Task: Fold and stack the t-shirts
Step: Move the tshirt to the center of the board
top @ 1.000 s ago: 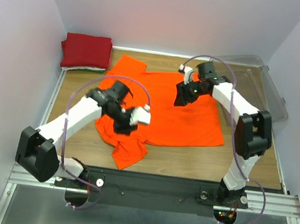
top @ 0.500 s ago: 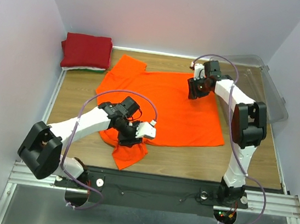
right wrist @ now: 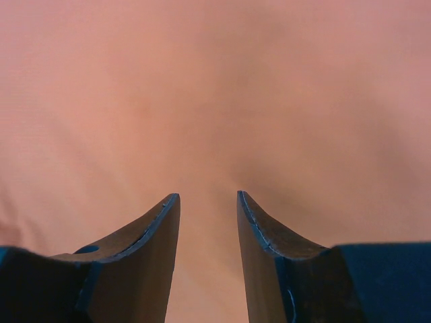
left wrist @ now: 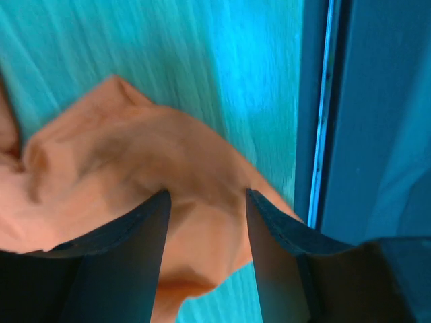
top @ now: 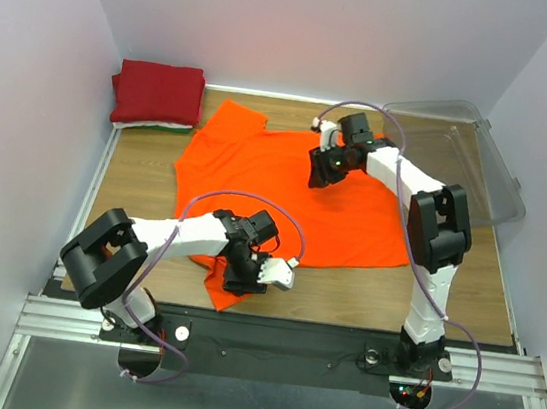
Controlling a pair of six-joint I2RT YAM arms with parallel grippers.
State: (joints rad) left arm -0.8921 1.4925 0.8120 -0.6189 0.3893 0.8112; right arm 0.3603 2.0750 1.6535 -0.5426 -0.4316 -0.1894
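Since the earlier frame the left gripper (left wrist: 207, 194) had swung toward the near edge, jaws parted over the orange t-shirt's (top: 287, 181) rumpled sleeve. The right gripper (right wrist: 207, 195), likewise released, had shifted left above smooth, flat cloth near the far edge. Bare wooden table (top: 363, 287) lay near-right.

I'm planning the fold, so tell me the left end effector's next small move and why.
Probably close the left end effector. Its open fingers have the bunched sleeve of the orange t-shirt between them, so a pinch would likely secure it for folding inward.
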